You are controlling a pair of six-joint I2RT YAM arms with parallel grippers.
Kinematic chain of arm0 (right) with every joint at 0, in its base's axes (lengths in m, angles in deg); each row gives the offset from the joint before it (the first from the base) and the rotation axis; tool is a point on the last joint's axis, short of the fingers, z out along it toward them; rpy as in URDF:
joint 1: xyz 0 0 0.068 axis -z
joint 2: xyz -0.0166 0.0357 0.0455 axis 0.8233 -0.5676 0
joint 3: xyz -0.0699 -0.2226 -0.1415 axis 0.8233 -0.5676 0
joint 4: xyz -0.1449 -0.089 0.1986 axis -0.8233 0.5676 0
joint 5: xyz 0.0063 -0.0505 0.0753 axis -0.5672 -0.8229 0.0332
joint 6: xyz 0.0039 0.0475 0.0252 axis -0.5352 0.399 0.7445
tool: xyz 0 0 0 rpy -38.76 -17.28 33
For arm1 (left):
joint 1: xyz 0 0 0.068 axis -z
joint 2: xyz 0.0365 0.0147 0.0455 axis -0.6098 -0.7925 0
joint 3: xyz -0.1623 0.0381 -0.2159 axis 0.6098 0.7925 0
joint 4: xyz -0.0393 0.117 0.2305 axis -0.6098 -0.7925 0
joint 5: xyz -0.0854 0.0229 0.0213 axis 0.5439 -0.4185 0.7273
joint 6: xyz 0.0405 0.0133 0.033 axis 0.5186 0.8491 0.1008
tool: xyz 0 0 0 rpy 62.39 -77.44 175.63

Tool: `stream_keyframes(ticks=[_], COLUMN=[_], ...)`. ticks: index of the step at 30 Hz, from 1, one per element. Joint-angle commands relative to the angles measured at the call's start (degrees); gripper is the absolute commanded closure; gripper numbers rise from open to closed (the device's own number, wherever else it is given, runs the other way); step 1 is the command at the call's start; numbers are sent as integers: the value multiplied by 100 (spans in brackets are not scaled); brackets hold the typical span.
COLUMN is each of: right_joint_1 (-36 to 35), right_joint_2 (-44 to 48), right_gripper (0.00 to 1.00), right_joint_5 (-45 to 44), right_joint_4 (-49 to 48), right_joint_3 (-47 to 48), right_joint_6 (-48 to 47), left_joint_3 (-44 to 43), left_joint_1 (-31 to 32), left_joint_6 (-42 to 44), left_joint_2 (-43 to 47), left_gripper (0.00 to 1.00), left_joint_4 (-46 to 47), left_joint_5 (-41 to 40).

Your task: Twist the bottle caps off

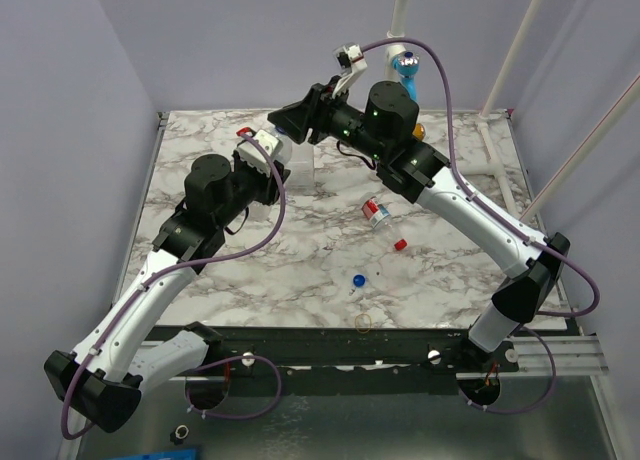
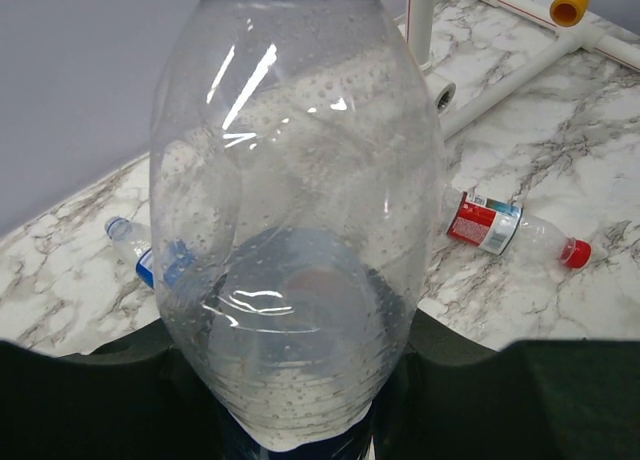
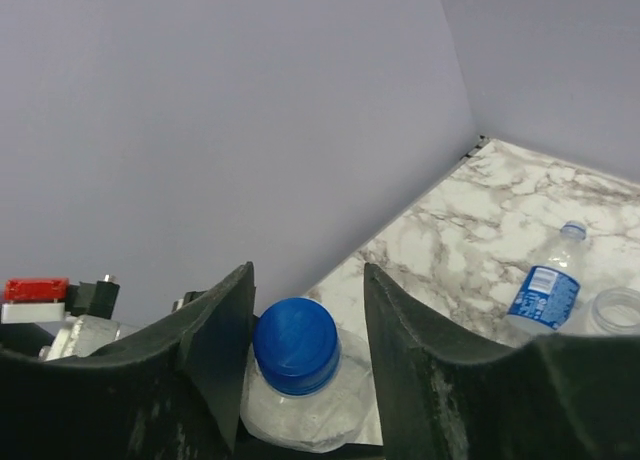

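Blue cap (image 3: 295,343) sits on the clear bottle (image 2: 300,180) that our left gripper (image 2: 300,390) clamps by its body, over the far part of the table (image 1: 300,270). Our right gripper (image 3: 306,300) straddles it, and we see a sliver of gap on one side.

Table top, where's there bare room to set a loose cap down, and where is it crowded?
Bare tabletop lies front left, between the left arm and the blue cap, and on the right between the red cap and the right arm. Crowded: back centre, where both arms meet on a bottle, and the middle, around the lying red-label bottle.
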Motion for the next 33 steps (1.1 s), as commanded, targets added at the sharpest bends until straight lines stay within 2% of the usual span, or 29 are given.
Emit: stream_keyframes(ticks=[1,4,6,10,12,16,20,24,29,31,33], right_joint_1=[-28,-29,-30,-28,-28,-28,-28,-23,-19,-19,-19], right_joint_2=[-98,-81,-17,251,443,889,1371,1752,1801,1786,1778], right_gripper=[56,70,73,94,99,100,100,100,100,100,99], right_joint_5=[302,479,553,550,610,1072,1901,3276,4751,5036,4942], right_joint_4=[-299,-234,-189,-220,-268,-433,-752,-1408,-1675,-1589,-1320], right_joint_3=[55,49,2,-309,-496,-866,-1201,-1556,-1436,-1337,-1220], right_joint_6=[77,61,5,-42,-135,-391,-568,-585,-542,-568,-735], left_joint_3=[-134,-222,-291,-425,-469,-572,-714,-855,-1005,-1037,-1040], left_joint_1=[36,36,36,36,36,36,41,36,36,36,36], left_joint_6=[-196,-296,-389,-611,-743,-1177,-1619,-2092,-2399,-2445,-2449], left_joint_2=[64,77,92,150,222,328,329,271,208,180,166], left_gripper=[100,100,100,100,100,100,100,100,100,100,100], left_joint_4=[96,102,94,95,100,96,99,92,72,47,25], left_joint_5=[293,420,544,958,1296,2248,3288,4073,4784,4963,5051])
